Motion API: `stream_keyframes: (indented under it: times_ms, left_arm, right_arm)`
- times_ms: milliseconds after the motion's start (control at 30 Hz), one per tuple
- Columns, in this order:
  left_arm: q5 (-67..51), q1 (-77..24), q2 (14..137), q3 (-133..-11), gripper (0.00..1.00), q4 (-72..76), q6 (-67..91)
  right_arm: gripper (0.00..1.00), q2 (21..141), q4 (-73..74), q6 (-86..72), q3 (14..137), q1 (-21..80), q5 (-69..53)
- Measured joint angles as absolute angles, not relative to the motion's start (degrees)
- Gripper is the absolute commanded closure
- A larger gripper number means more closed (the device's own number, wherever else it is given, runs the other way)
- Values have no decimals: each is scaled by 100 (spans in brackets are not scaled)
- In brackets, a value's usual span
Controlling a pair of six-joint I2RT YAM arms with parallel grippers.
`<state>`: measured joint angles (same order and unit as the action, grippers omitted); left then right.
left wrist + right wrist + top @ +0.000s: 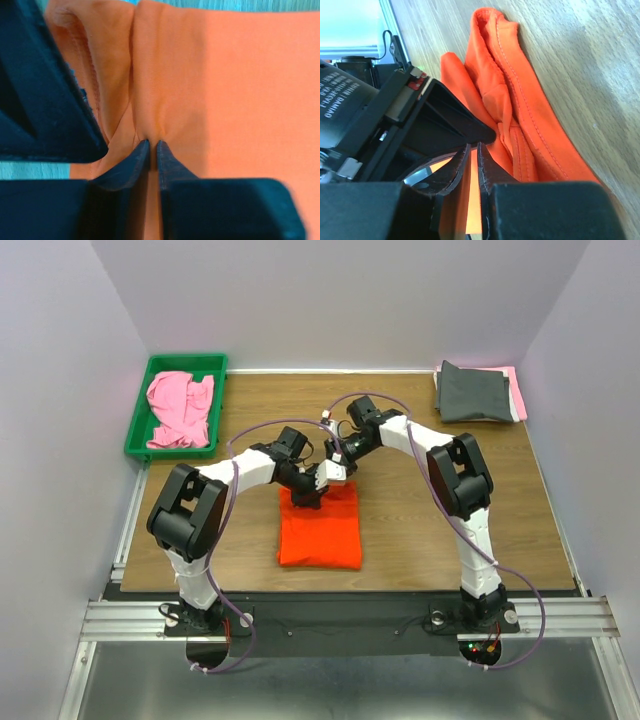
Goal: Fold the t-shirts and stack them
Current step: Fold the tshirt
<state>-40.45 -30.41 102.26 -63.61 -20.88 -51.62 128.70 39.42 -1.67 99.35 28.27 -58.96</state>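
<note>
The bright orange t-shirt (320,535) lies folded into a rectangle on the middle of the table. Both grippers meet at its far edge. My left gripper (305,496) is shut, its tips (153,145) pinching a small ridge of the orange cloth (240,90). My right gripper (336,471) is right beside it, shut (473,147) on a layer of the orange shirt (530,115) at the bunched hem. A pink t-shirt (181,410) lies crumpled in the tray. At the back right, a folded dark grey t-shirt (474,391) rests on a pink one (518,392).
The green plastic tray (137,426) stands at the back left corner. The wooden table (430,530) ends at white walls on three sides. Cables loop from both arms above the orange shirt. The right gripper's dark finger (45,100) crowds the left of the left wrist view.
</note>
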Motion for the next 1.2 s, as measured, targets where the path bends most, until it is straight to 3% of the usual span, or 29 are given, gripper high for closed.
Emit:
stream_keyframes:
  times_ms: [133, 633, 1200]
  left_arm:
    - [-4053, -3041, 10232, -6361, 100, -2102, -5201]
    - [-4060, -3098, 9959, -6368, 100, -2248, -5196]
    - [-3787, -3179, 9100, -6576, 100, -2364, -5446]
  right_arm:
    - [85, 12870, 3903, -224, 9935, 2873, -5918]
    - [88, 13277, 3828, -134, 9848, 3046, -5384]
    - [88, 13373, 3706, 71, 9647, 3041, -5704]
